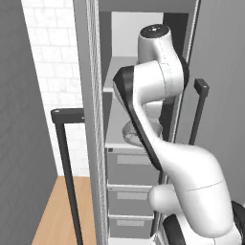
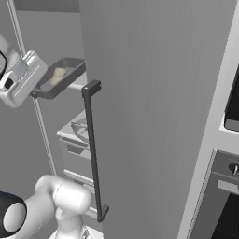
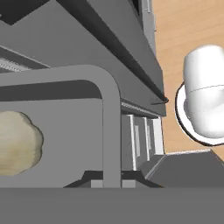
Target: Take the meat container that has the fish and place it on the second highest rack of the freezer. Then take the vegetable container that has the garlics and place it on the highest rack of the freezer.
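So, left base view first: the arm fills most of the open freezer [image 1: 95, 119] doorway, and at about 9 o'clock from the forearm the pale meat container [image 1: 131, 131] sits on a white shelf just above the grey drawers [image 1: 129, 167]. That looks like step one done, as far as I can judge.

Right base view: the hand is up at 10 o'clock, and the pincer [image 2: 38, 91] seems clamped on the near end of the vegetable container [image 2: 63, 77], though the finger tips themselves are hidden, so that's a judgement. The tray's long axis runs away from the hand, toward 2 o'clock, tilted up at the far end, with the garlics [image 2: 57, 76] inside. The meat container is below it at 5 o'clock, well apart.

Hand view: the tray's rounded wall curves across the middle, one garlic bulb at 9 o'clock. The top rack must lie further in and up; I can't tell how far.

No brands or writing readable anywhere.
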